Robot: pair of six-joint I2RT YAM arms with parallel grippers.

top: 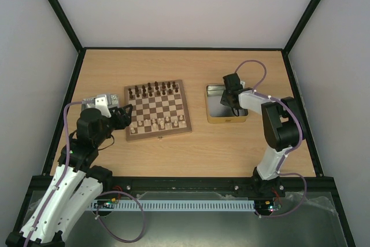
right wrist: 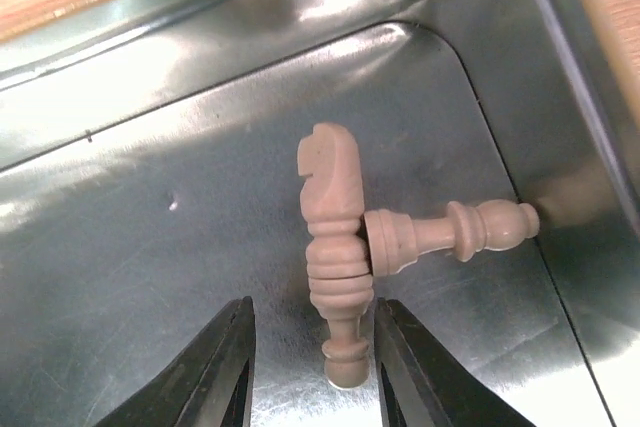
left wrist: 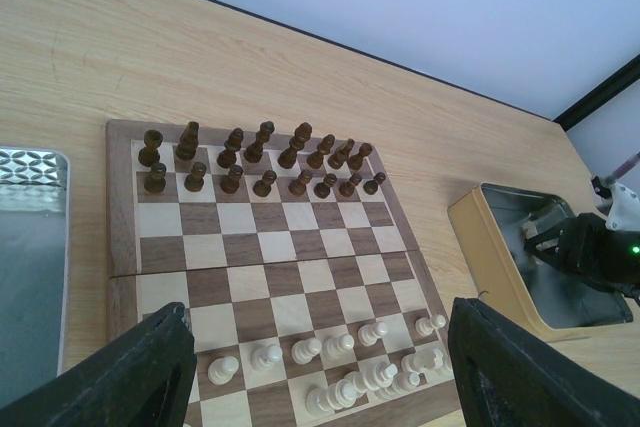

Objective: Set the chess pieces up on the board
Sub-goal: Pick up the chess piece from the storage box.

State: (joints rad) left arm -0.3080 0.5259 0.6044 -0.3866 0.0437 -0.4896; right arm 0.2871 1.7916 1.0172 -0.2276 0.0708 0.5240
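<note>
The board (top: 157, 110) lies mid-table. Dark pieces (left wrist: 262, 159) fill its two far rows. Several cream pieces (left wrist: 340, 349) stand in the two near rows, some crowded at the near right. My left gripper (left wrist: 320, 372) is open and empty, hovering over the board's near left edge (top: 122, 117). My right gripper (right wrist: 312, 347) is open, down inside the right tin (top: 215, 118). Its jaws flank a cream piece (right wrist: 342, 292) lying flat, end to end with a cream knight (right wrist: 328, 172). Another cream piece (right wrist: 450, 232) lies crosswise, touching them.
A second metal tin (top: 91, 103) sits left of the board, beside the left arm; it shows in the left wrist view (left wrist: 30, 247). The right tin's gold wall (left wrist: 485, 247) stands right of the board. Black frame rails edge the table.
</note>
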